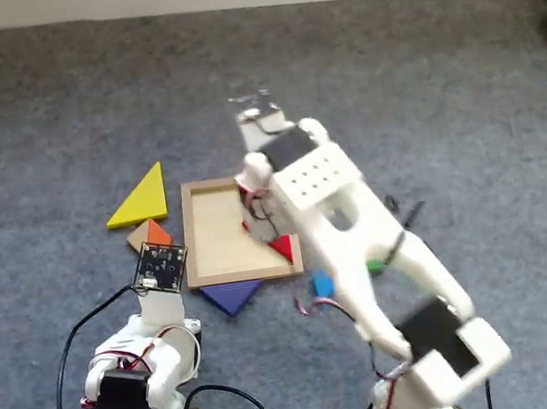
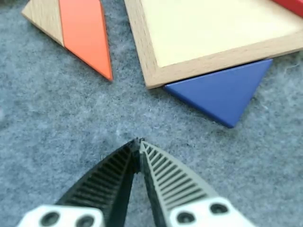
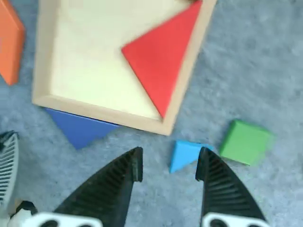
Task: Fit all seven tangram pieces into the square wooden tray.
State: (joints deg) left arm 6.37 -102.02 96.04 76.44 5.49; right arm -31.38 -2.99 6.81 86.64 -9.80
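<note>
The square wooden tray holds a red triangle in its near right corner, seen again as the red triangle. My right gripper hangs open above a small light-blue triangle, next to a green square. My left gripper is shut on nothing, low over the carpet just short of a dark-blue triangle that touches the tray's near edge. An orange parallelogram and a plain wooden piece lie left of the tray. A yellow triangle lies farther back left.
Grey carpet covers the whole surface. The right arm rises over the tray's right side and hides part of it. A finger of the other arm shows at the right wrist view's edge. Black cables trail by the left base.
</note>
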